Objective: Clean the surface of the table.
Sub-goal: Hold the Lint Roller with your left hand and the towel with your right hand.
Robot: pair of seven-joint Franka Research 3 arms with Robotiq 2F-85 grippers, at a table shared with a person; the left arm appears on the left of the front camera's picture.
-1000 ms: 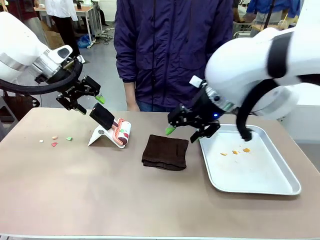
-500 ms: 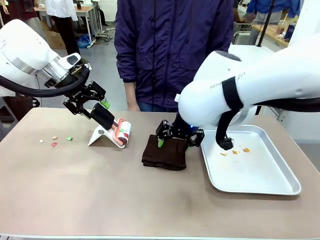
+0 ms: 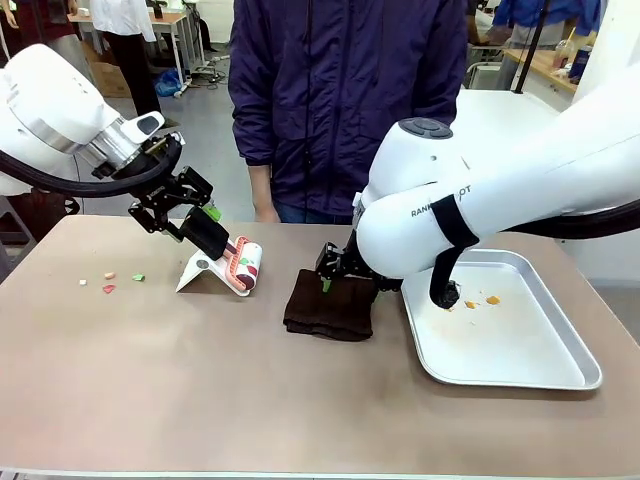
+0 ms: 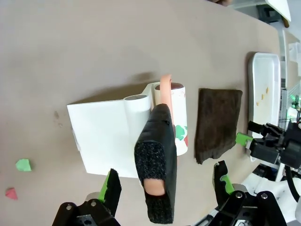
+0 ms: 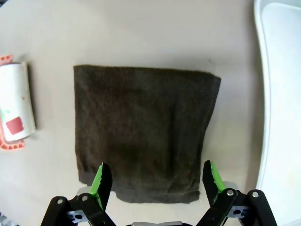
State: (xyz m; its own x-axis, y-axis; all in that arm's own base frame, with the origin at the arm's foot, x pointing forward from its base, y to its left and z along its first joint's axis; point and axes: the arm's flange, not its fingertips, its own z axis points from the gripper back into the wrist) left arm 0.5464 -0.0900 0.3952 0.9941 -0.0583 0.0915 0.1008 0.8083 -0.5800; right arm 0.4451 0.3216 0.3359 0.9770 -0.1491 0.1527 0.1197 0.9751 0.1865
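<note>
Here the brownish counter [image 3: 150, 380] spans the foreground, with a person [image 3: 340, 100] at its far edge. The left fingers [image 4: 111, 186] stand spread wide on either side of the black handle [image 4: 157, 141] of a lint roller [image 3: 245, 265] on a white stand [image 4: 103, 136], pads clear of it. The right fingers [image 5: 101, 181] are spread too, low over a folded dark brown cloth [image 5: 146, 127], gripping nothing. Just beside the cloth sits a metal tray [image 3: 520, 360] holding orange crumbs [image 3: 472, 302]. Small coloured scraps [image 3: 110, 287] lie near the counter's left end.
</note>
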